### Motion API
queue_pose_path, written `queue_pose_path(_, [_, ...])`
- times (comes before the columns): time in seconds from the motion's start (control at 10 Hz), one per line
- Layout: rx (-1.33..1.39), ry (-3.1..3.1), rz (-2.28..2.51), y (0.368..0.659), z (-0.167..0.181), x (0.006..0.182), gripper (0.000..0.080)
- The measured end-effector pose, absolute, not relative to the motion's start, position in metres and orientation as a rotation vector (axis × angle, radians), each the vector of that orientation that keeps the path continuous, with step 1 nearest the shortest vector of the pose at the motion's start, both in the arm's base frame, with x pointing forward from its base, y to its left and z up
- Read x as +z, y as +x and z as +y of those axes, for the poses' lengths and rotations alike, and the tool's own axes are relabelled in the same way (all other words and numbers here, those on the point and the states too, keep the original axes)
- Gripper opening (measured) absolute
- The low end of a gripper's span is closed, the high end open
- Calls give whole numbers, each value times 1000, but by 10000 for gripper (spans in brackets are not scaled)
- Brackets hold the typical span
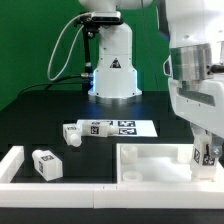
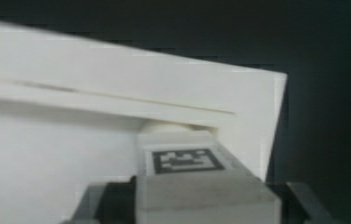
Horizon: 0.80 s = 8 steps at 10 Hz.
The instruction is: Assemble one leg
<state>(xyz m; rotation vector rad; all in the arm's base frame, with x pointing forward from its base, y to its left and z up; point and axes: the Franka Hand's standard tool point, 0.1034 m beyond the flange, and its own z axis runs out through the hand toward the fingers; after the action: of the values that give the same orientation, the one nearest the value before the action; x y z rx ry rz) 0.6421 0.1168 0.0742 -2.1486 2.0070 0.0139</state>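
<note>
Looming closest, the arm's bulky white wrist [image 1: 195,75] comes down at the exterior view's right, forearm roughly vertical, and ends in the end effector [image 1: 203,150], which points down at the table [image 1: 40,110]. Directly under it is the large white panel [image 1: 150,160], and in the wrist view that panel [image 2: 83,130] fills most of the picture beyond the fingertips, with black table showing past its edge. Away from the end effector, toward the exterior view's left, white border bars [image 1: 15,160] frame a bay. Farther back from the end effector lies the marker board [image 1: 125,127]. The end effector [image 2: 186,192] is clamped on the leg [image 2: 184,158]: its fingers [image 2: 104,203] press on either side of the small tagged block, whose tag faces the wrist camera. From outside, the leg [image 1: 208,155] stands in that grip in the panel's near right corner. Three loose legs lie well apart from the end effector: two at the end of the marker board, the other lying [image 1: 45,163] inside the bars. As I judge it, the pick-up is done and the leg is in its corner recess; screwing it in is left.
</note>
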Motion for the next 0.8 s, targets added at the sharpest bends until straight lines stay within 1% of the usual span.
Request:
queue_pose_path(0.1, [22, -2173, 1989, 641, 120, 74, 295])
queue_pose_path(0.2, [19, -2192, 1967, 641, 119, 74, 356])
queue_pose_path(0.3, [-3, -2290, 1855, 640, 117, 74, 356])
queue_pose_path(0.5, [-70, -2601, 1399, 636, 104, 72, 615])
queue_pose_path(0.6, [-66, -2725, 1196, 633, 106, 70, 639])
queue_pose_path(0.7, [-62, -2813, 1044, 629, 110, 69, 639])
queue_pose_path(0.8, [-74, -2832, 989, 631, 107, 69, 648])
